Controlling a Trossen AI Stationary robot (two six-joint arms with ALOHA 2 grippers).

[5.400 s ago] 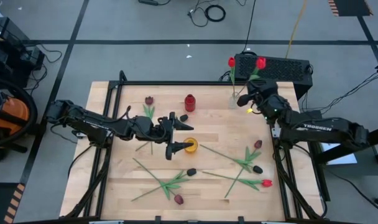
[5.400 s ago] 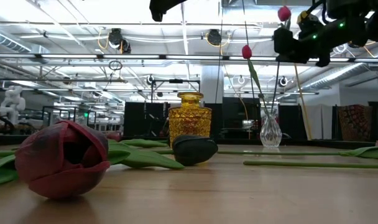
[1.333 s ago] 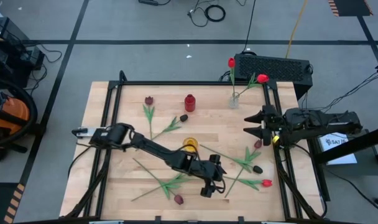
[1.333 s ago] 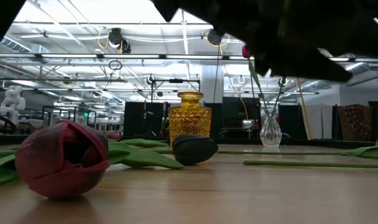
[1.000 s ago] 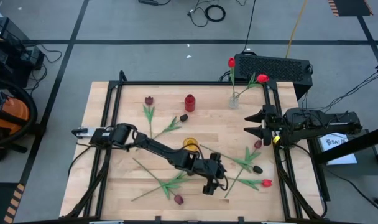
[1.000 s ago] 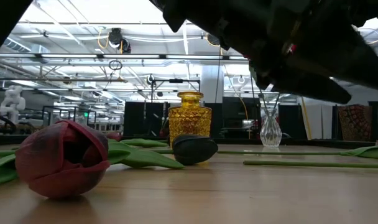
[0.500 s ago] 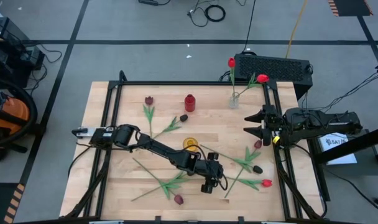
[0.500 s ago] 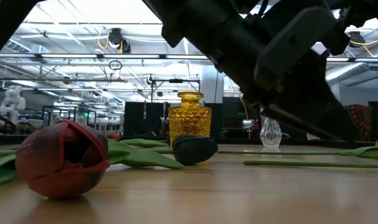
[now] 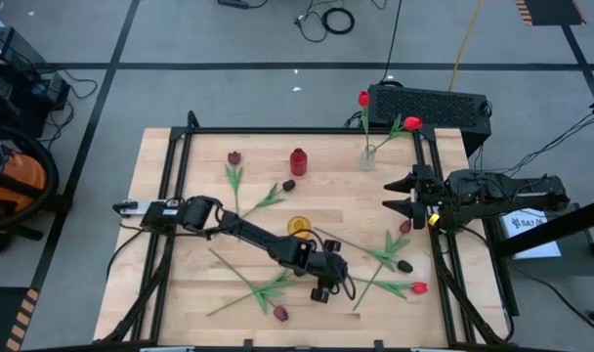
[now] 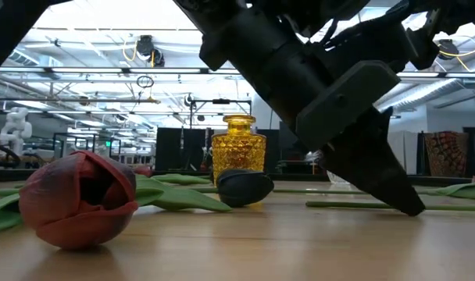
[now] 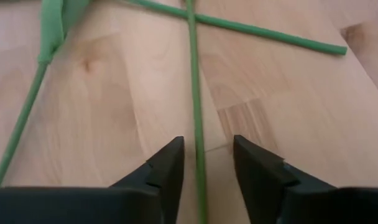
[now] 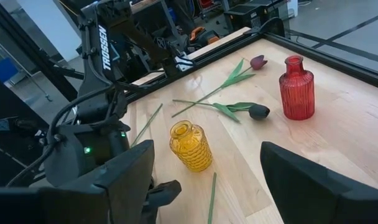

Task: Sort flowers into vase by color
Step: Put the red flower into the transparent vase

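Note:
Several tulips lie loose on the wooden table (image 9: 180,284). A red tulip (image 9: 418,287) lies near the right edge, its thin green stem (image 11: 195,106) pointing toward the table's middle. My left gripper (image 9: 323,284) is down at the table over that stem's free end, slanting downward. It is open, one finger on either side of the stem, with a gap on both sides in the left wrist view. In the low view its fingertips (image 10: 409,204) are at the tabletop. My right gripper (image 9: 390,196) waits open at the right edge.
A clear vase (image 9: 367,156) at the far right holds two red tulips. A red vase (image 9: 298,161) and a yellow vase (image 9: 298,227) stand mid-table. A maroon tulip's stem (image 11: 270,34) crosses the red tulip's stem just beyond my left fingers. A maroon head (image 10: 77,199) lies near the front edge.
My left gripper has sunk to the tabletop and tipped more steeply down, moving right and toward the table's front edge to the red tulip's stem. Its fingers have drawn closer together around the stem. The flowers have stayed where they lay.

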